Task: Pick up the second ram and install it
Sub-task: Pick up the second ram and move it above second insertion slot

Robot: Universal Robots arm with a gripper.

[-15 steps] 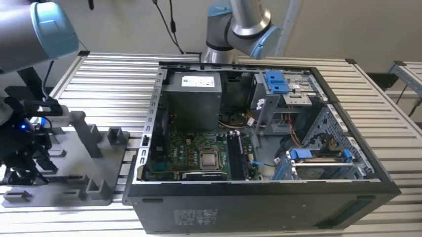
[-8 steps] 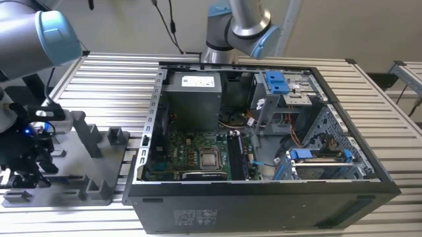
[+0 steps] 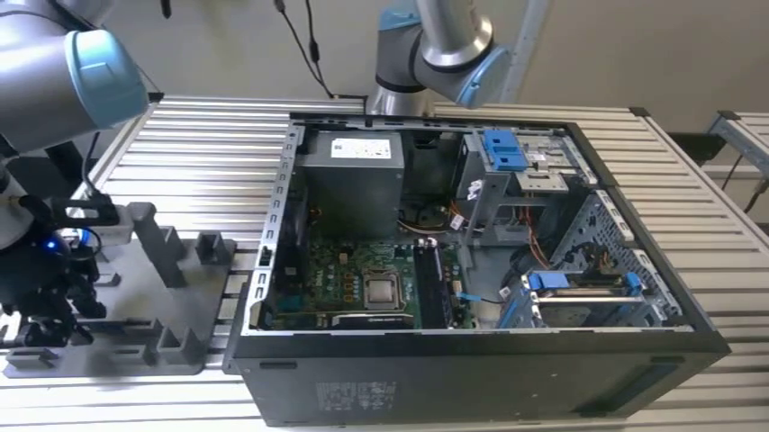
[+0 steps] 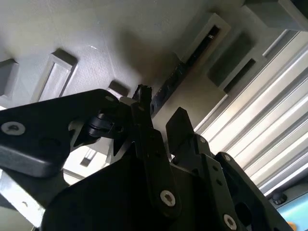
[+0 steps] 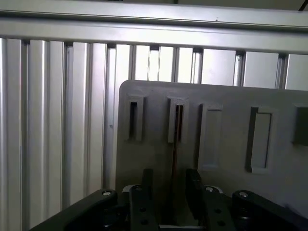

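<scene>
**Exterior view.** The open computer case (image 3: 481, 369) lies on the slatted bench (image 3: 193, 126) with its motherboard (image 3: 342, 288) exposed. One dark stick (image 3: 428, 281) stands on the board just right of the processor socket (image 3: 382, 290). It is judged to be a memory module already seated. At the exterior view's left, the hand (image 3: 54, 301) hangs low over the grey holder tray (image 3: 180, 306), well apart from the case.

**Second wrist view.** The hand (image 4: 160, 103) points down at the tray. The second ram (image 4: 185, 65) stands on edge in a tray slot, and its near end runs in between the fingers (image 4: 149, 144).

**First wrist view.** The second ram (image 5: 176, 139) shows edge-on as a thin upright line running from its slot to the hand (image 5: 169, 175). One finger stands on each side of it, with a gap visible at both. The hand is released: it straddles the board and does not clamp it.

**Assessment.** The approach to the tray is complete. The second ram sits in its holder slot and is not yet gripped, lifted or installed in the motherboard.
</scene>
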